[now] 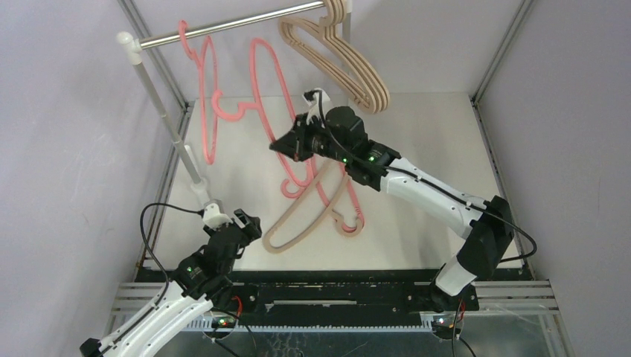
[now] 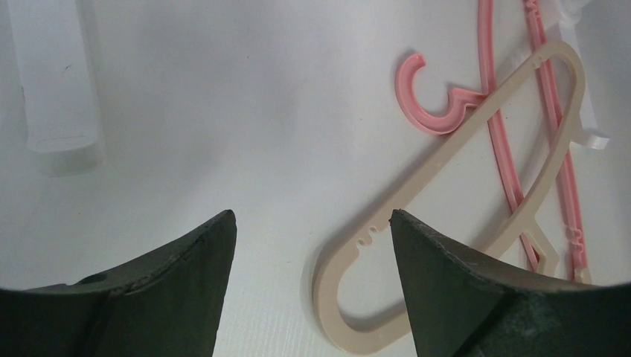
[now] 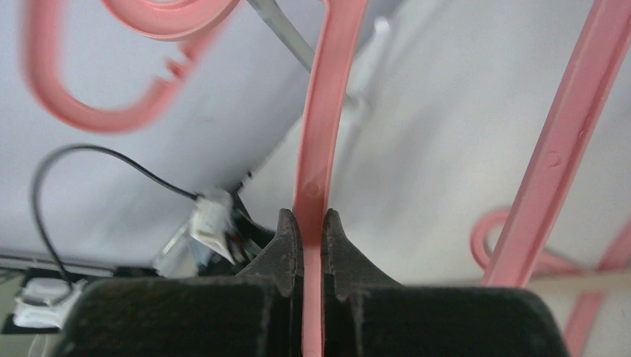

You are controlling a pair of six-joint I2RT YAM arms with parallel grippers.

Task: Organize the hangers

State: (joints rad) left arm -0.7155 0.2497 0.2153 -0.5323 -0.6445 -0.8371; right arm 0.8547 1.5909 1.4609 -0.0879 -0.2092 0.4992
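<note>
Pink hanger [image 3: 314, 149] pinched in right gripper [image 3: 311, 223] (left gripper [image 2: 311, 219] spread wide).

Rail [image 1: 231, 24]: silver metal bar, running across the top of the top view, high above the table.
Corner fitting [image 1: 128, 42]: white, capping the rail's left end.
Left post [image 1: 167, 123]: pale, thin, running from the fitting down to a white foot [image 1: 211, 213] at the table's left edge.
Right post [image 1: 347, 26]: white, only a short stretch shows.
Table [image 1: 431, 134]: white, flat.
Walls [image 1: 67, 149]: plain grey on the left, back and right.
Frame struts [image 1: 497, 56]: silver metal, slanting up at the back corners.
</note>
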